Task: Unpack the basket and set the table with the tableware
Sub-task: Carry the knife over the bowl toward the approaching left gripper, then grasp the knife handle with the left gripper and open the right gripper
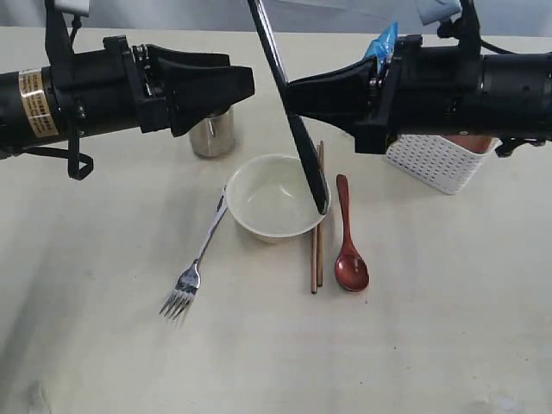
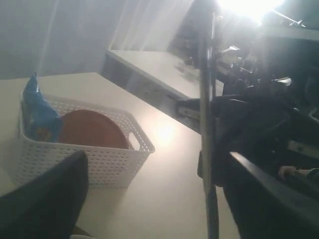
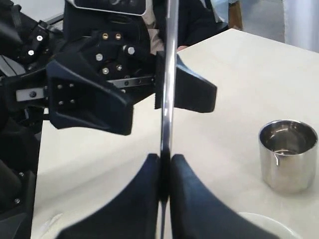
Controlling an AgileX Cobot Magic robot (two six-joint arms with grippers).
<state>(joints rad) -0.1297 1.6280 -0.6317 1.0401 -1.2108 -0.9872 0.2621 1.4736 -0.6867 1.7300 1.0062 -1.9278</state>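
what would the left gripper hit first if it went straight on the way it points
most likely the knife held in the right gripper: it stands ahead of the open left gripper, though depth is unclear

polished steel knife [image 3: 168, 74], glossy wooden spoon [image 1: 351, 263], matt plastic basket [image 1: 440, 162]

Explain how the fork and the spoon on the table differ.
The fork is shiny steel; the spoon is reddish-brown. In the exterior view, the fork lies slanted left of the bowl; the spoon lies nearly straight on its right, beyond the chopsticks. Both rest flat on the table.
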